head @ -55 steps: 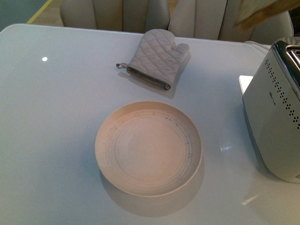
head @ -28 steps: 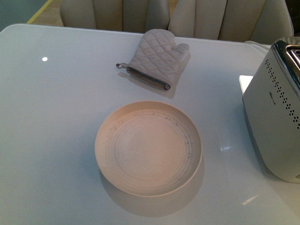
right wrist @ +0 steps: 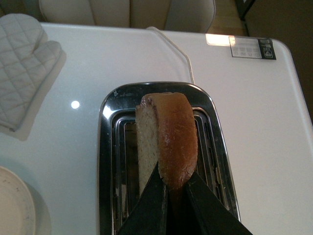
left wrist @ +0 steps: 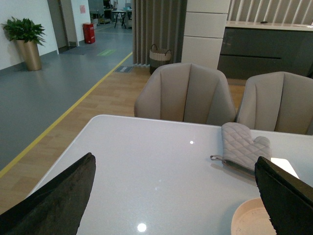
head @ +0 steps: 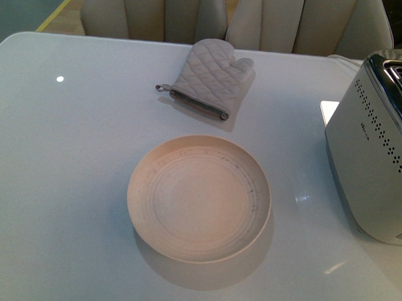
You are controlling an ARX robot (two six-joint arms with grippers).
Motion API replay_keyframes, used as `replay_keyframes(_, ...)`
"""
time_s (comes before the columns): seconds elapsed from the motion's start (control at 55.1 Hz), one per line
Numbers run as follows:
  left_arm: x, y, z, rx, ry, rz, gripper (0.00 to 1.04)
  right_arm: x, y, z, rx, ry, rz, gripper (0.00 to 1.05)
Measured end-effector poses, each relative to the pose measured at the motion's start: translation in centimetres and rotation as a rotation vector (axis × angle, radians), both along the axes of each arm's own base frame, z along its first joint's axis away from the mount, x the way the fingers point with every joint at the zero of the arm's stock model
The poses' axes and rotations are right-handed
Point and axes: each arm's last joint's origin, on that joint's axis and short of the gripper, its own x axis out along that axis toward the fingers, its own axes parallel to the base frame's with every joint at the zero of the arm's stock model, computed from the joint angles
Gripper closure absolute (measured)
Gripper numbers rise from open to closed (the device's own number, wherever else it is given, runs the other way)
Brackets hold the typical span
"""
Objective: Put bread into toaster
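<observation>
In the right wrist view my right gripper [right wrist: 168, 183] is shut on the bread [right wrist: 166, 137], a tan slice with a brown crust held on edge. The slice hangs right above the chrome top of the toaster [right wrist: 110, 147], over its slots. The front view shows the white toaster [head: 371, 154] at the right edge, while the bread and both arms are out of that picture. My left gripper [left wrist: 173, 196] is open above the table with nothing between its dark fingers [left wrist: 58, 196].
A round cream plate [head: 199, 198] sits mid-table. A grey quilted oven mitt [head: 211, 77] lies behind it, also in the wrist views as the mitt [right wrist: 22, 68] and mitt [left wrist: 239, 147]. Beige chairs [left wrist: 186, 93] stand at the far edge. A white cable [right wrist: 171, 44] runs behind the toaster.
Earlier the bread showed at the top right of the front view; it has since moved out of that picture. Nothing on the table has shifted.
</observation>
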Motion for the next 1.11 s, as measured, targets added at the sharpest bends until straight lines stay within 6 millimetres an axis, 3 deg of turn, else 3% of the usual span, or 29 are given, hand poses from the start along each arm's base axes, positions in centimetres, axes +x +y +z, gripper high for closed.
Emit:
replay_keyframes(0.635,0.0,0.0,0.0,0.000,0.000,0.000,0.07,0.9,0.1,-2.5,-0.026,0.121,-0.011,1.02)
replay_keyframes(1.107,0.0,0.0,0.0,0.000,0.000,0.000,0.07,-1.1,-1.2,-2.2,-0.048,0.185,0.069,1.02)
